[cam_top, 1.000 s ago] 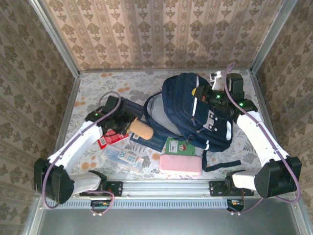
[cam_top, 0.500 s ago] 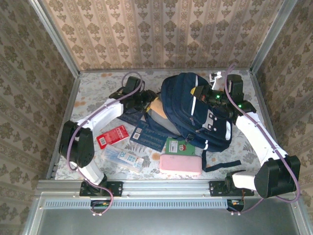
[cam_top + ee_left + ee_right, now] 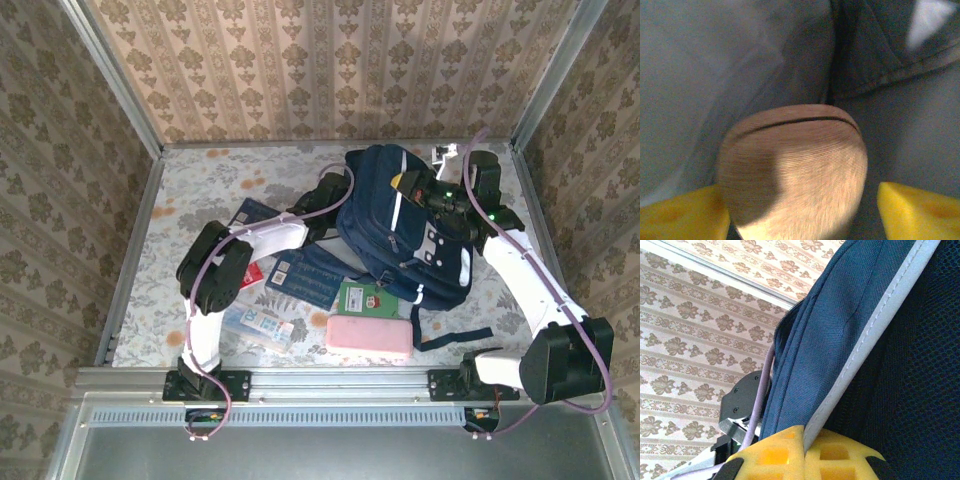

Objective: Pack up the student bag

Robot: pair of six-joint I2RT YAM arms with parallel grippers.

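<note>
overhead looks down; wrist cams hug bag [image 3: 380, 220]

On table [image 3: 190, 190], rear right: student bag [image 3: 405, 235]. Inside its left-side opening: fabric pouch [image 3: 795, 165], btwn fingers of left gripper [image 3: 800, 217]. Bag's far edge nipped in right gripper [image 3: 805, 455]. In front of bag, nr table's front edge: soft case [image 3: 368, 335]. Btwn case & bag: booklet [image 3: 362, 298]. Left of booklet: notebook [image 3: 305, 280]. Front-left of notebook: packet [image 3: 258, 325].

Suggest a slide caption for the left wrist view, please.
Rounded fabric pouch between the yellow fingertips of the left gripper, inside the student bag.
</note>
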